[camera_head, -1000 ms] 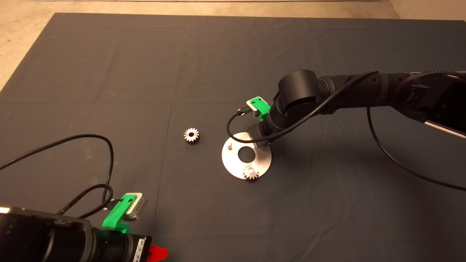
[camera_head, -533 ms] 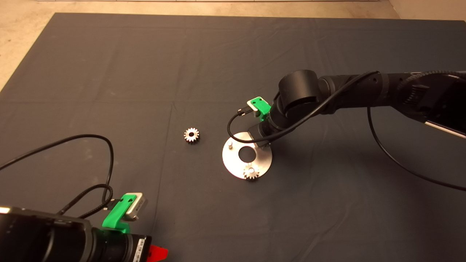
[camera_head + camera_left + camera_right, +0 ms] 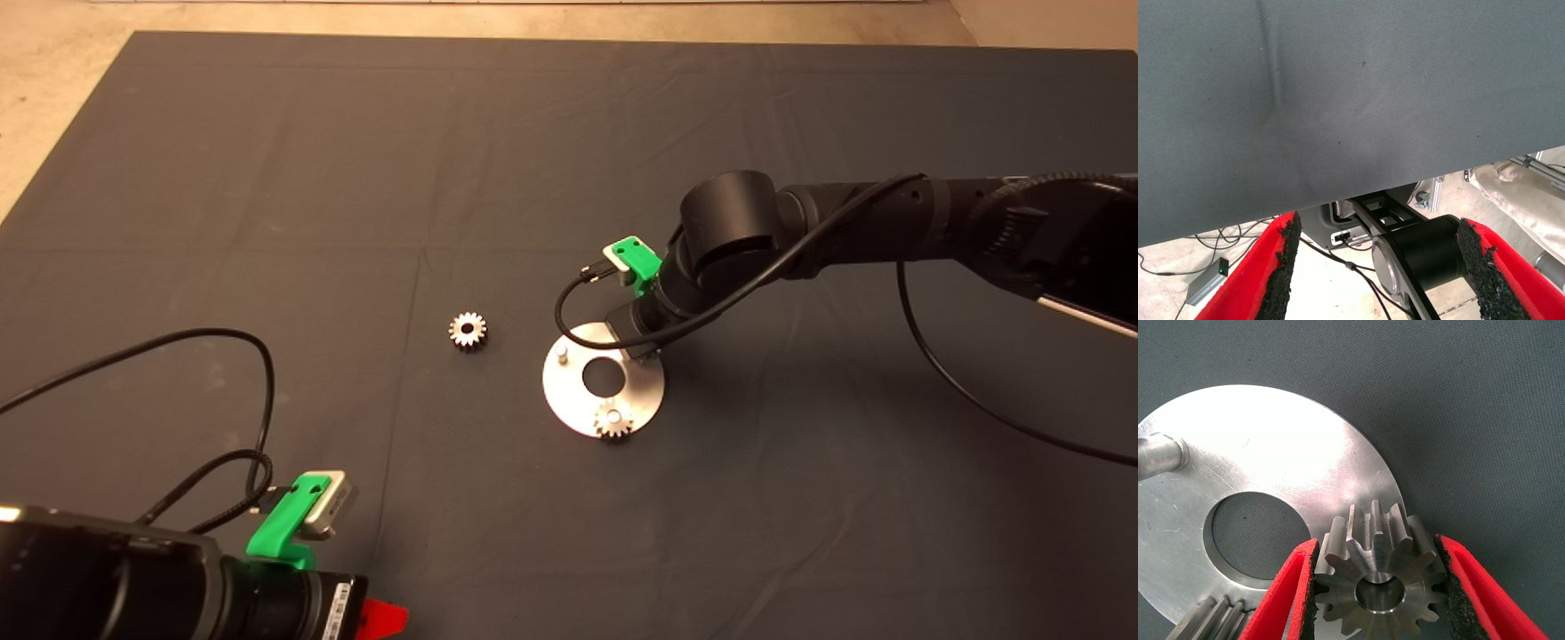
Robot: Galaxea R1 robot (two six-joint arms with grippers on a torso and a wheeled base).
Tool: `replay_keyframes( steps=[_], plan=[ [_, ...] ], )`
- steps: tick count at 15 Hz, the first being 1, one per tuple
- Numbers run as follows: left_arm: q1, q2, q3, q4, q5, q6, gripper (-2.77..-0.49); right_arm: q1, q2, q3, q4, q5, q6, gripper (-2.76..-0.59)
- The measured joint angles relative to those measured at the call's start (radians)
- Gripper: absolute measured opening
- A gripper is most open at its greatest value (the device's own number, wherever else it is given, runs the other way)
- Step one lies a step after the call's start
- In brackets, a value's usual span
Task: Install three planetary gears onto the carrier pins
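Head view: dark mat (image 3: pixel 267 178) covering the table, with the round silver plate (image 3: pixel 569 404) lying near its middle. One gear (image 3: pixel 613 419) seated on the plate's near edge; one bare carrier pin (image 3: pixel 562 353) standing at the plate's left side. A third gear (image 3: pixel 467 330) lying loose on the mat, to the left of the plate and apart from it. Right arm reaching in from the right edge, its wrist hanging over the far-right part of the plate and hiding the third pin. Left gripper (image 3: pixel 382 616) parked at the lower left edge, only a red fingertip showing.

Left wrist view: left gripper (image 3: pixel 1381 267) with both red fingers (image 3: pixel 1275 267) spread wide, nothing between the pads — beyond them the mat's edge, then floor, cables and part of the robot's base.

Right wrist view: right gripper (image 3: pixel 1375 587) clamped on a gear (image 3: pixel 1375 577), one black pad pressed against the teeth on each side. Gear held flat over the plate's (image 3: pixel 1271 460) rim, bore facing the camera; whether a pin sits in that bore cannot be told. Bare pin (image 3: pixel 1161 457) standing across the central hole, and the seated gear (image 3: pixel 1211 620) just peeking in at the corner beside the left finger.
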Motion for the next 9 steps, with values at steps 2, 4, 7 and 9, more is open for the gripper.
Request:
replay_keyframes(
  steps=[2,4,7,9],
  plan=[
    [0.000,0.000,0.000,0.000,0.000,0.000,-1.63,0.000,0.000,0.000,0.000,-0.001,0.000,-2.27],
    [0.000,0.000,0.000,0.000,0.000,0.004,-1.63,0.000,0.000,0.000,0.000,-0.001,0.000,-2.22],
    [0.000,0.000,0.000,0.000,-0.008,0.007,-1.63,0.000,0.000,0.000,0.000,-0.002,0.000,-2.19],
    [0.000,0.000,0.000,0.000,-0.009,0.007,-1.63,0.000,0.000,0.000,0.000,-0.002,0.000,-2.18]
  ],
)
